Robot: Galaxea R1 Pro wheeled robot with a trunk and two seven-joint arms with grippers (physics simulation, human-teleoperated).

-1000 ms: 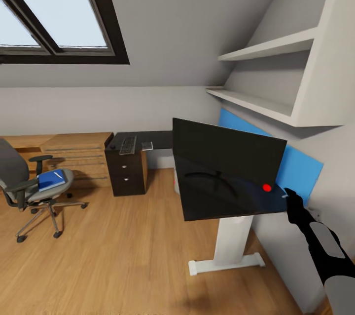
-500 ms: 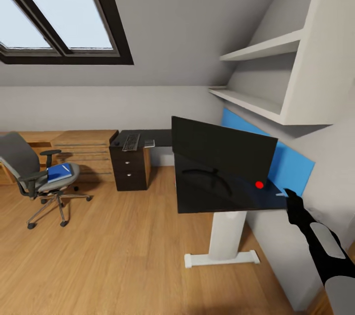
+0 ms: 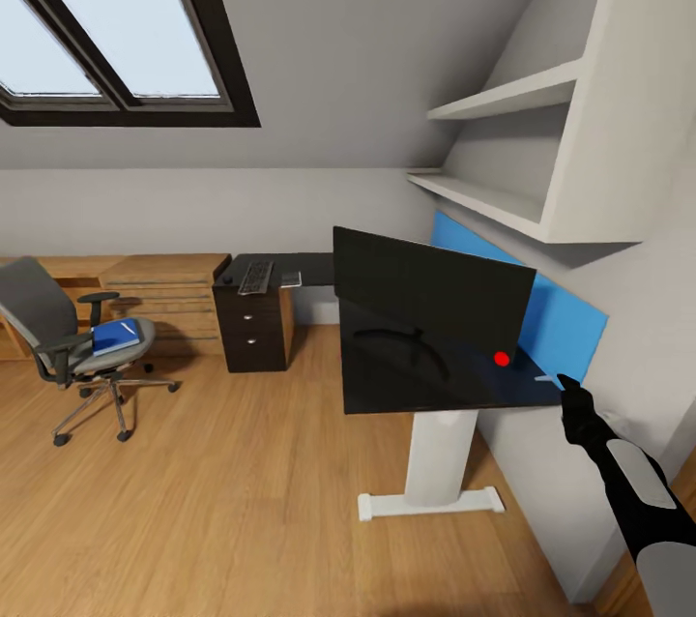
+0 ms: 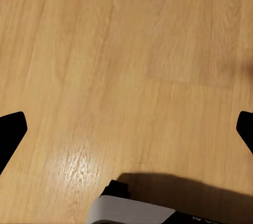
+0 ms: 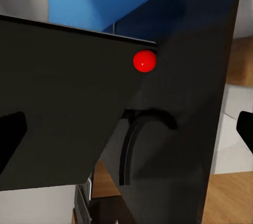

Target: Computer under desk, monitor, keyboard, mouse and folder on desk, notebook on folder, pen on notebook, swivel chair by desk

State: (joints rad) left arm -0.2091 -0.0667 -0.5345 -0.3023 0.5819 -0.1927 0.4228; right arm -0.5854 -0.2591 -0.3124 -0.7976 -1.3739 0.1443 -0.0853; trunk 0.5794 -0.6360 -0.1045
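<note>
The black monitor (image 3: 430,293) stands on the near wing of the black desk (image 3: 387,390); its red dot (image 5: 144,60) and ring foot show in the right wrist view. My right gripper (image 3: 568,395) (image 5: 128,134) is open at the desk's near right corner, holding nothing. The keyboard (image 3: 255,277) lies on the far wing above the drawer unit (image 3: 253,337). At the left, the grey swivel chair (image 3: 43,317) carries the blue folder (image 3: 116,337) with a thin whitish streak on it. My left gripper (image 4: 128,132) is open over the wooden floor. Computer, mouse and notebook cannot be made out.
A light wooden shelf bench (image 3: 159,293) stands against the back wall left of the drawer unit. White wall shelves (image 3: 503,201) and a blue panel (image 3: 565,322) hang over the desk at the right. The skylight (image 3: 106,17) is overhead. Open wooden floor (image 3: 232,491) lies between chair and desk.
The whole view has shifted as the camera moved, and the chair and desk look slightly farther off. No object has moved, and the right arm stays by the desk corner.
</note>
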